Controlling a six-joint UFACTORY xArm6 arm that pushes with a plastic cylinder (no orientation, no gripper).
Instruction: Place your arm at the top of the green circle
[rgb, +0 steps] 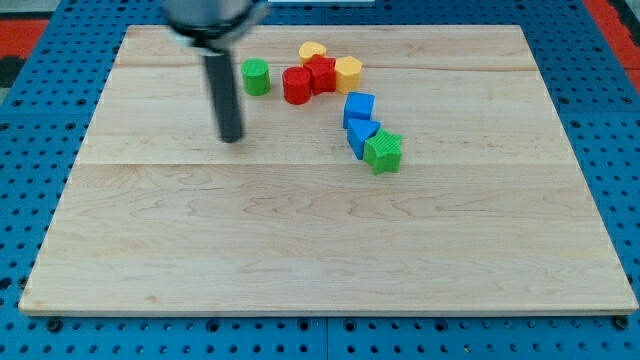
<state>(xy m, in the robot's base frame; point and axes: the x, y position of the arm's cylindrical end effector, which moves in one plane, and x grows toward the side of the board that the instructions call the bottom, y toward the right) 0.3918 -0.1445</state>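
The green circle is a small green cylinder near the board's top, left of centre. My tip moves low over the board below it and slightly to its left, about a block's width apart from it. The dark rod rises from the tip to the view's top edge, passing just left of the green cylinder.
Right of the green cylinder lies a cluster: a red cylinder, a red block, a yellow heart-like block and a yellow block. Below them are a blue cube, a blue block and a green star-like block. The wooden board sits on a blue pegboard.
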